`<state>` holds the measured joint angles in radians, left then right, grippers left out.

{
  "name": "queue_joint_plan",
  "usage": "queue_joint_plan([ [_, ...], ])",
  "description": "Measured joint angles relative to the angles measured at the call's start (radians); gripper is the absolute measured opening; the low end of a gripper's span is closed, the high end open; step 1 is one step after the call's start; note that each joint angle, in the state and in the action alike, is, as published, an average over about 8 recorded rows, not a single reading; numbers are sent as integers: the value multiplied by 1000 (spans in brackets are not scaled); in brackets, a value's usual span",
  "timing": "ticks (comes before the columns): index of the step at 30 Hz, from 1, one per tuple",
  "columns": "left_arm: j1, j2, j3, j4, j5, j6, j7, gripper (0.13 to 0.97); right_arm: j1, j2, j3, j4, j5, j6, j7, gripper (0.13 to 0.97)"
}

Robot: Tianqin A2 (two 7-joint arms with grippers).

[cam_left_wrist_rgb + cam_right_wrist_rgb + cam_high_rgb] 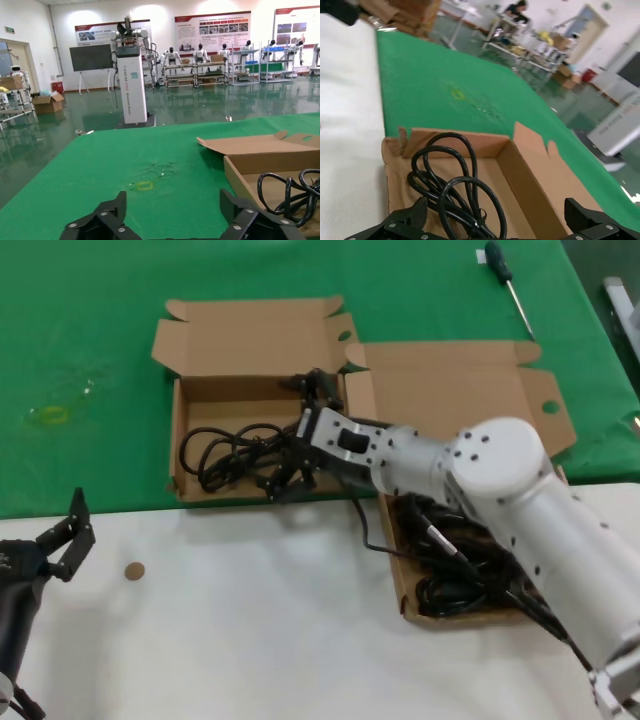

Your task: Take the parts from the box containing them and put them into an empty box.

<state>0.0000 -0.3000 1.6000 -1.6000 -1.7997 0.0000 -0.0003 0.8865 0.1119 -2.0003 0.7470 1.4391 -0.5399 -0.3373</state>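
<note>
My right claw hung wide over cords in the small box | left claw wide, parked at the bench edge

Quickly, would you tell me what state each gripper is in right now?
Left gripper: open, holding nothing, parked at the table's near-left edge.
Right gripper: open over the power cords in the smaller box, gripping nothing.

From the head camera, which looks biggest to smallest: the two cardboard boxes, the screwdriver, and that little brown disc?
1. Wider cardboard box, partly hidden by the right arm
2. Narrower cardboard box
3. Screwdriver, farther off, so perhaps shrunk
4. Brown disc
</note>
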Motion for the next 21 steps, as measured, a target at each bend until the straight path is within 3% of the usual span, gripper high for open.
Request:
queue_joint_plan([
  [7, 0, 0, 0, 0, 0, 0, 0, 724, -126, 27, 57, 120, 51, 76, 48, 965],
  [11, 0, 0, 0, 0, 0, 0, 0, 724, -199, 42, 90, 191, 81, 121, 76, 965],
  [21, 0, 0, 0, 0, 0, 0, 1, 884, -379, 80, 171, 364, 154, 231, 144, 966],
])
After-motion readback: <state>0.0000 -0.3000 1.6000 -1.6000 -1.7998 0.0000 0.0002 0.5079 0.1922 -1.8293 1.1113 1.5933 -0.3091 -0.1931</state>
